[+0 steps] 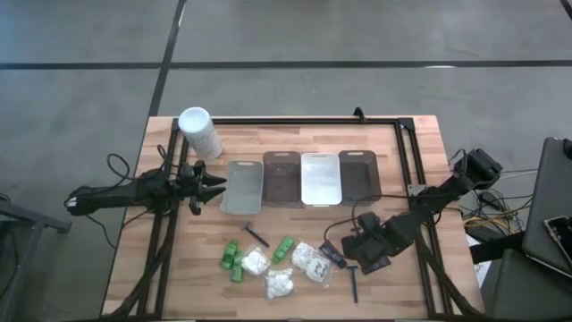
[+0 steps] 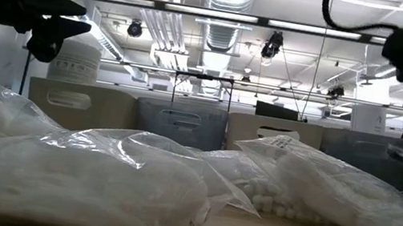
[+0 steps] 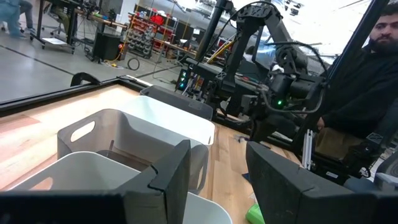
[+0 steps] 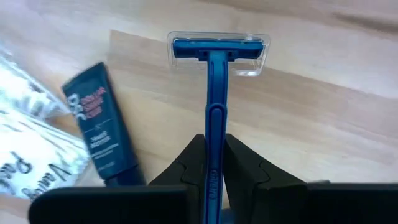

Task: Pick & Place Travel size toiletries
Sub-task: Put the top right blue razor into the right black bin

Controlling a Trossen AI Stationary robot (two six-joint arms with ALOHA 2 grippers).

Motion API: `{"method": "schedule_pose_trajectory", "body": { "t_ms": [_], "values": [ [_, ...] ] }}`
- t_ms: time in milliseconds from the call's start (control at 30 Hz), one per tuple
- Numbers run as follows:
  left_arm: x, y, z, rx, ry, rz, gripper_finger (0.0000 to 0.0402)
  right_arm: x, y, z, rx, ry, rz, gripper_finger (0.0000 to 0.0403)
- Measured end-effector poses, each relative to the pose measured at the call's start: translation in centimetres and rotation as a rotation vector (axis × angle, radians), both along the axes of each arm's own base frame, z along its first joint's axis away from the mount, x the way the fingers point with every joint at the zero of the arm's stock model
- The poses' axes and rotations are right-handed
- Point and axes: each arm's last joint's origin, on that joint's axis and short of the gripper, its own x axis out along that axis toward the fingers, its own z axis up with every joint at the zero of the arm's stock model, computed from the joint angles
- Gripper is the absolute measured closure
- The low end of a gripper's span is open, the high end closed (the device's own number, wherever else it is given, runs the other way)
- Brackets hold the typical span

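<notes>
This is a robotics lab or workshop in an open industrial hall. Exposed ducts (image 2: 227, 3) and strip lights run under the ceiling, and the floor (image 1: 80, 98) is bare grey concrete. The wooden table (image 1: 420, 134) carries a black metal frame (image 1: 295, 120). Beyond it stand shelves of gear (image 3: 152, 22), coiled cables, and a seated person (image 3: 367, 81).

The high camera looks straight down on the whole worktop (image 1: 295, 259). The low camera sits at worktop height, very near the white packets (image 2: 78, 175), facing the trays (image 2: 179, 123). The left wrist camera looks over those same trays (image 3: 124, 134). The right wrist camera looks closely at a blue razor (image 4: 214, 93).
</notes>
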Motion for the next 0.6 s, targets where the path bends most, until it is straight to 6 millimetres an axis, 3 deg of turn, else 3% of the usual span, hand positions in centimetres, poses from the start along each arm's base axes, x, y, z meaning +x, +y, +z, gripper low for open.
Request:
{"method": "schedule_pose_trajectory", "body": {
  "t_ms": [333, 467, 600],
  "values": [
    [0.0, 0.0, 0.0, 0.000, 0.000, 0.000, 0.0241, 1.0, 0.5, 6.8, -0.107, -0.130, 0.105, 0.0373],
    [0.0, 0.0, 0.0, 0.000, 0.000, 0.000, 0.0241, 0.1, -0.5, 9.7, -0.194, -0.179, 0.070, 0.0373],
    [0.0, 0.0, 0.0, 0.000, 0.000, 0.000, 0.0241, -1.3, -1.8, 11.4, -0.257, -0.192, 0.006, 0.0373]
  ]
}}
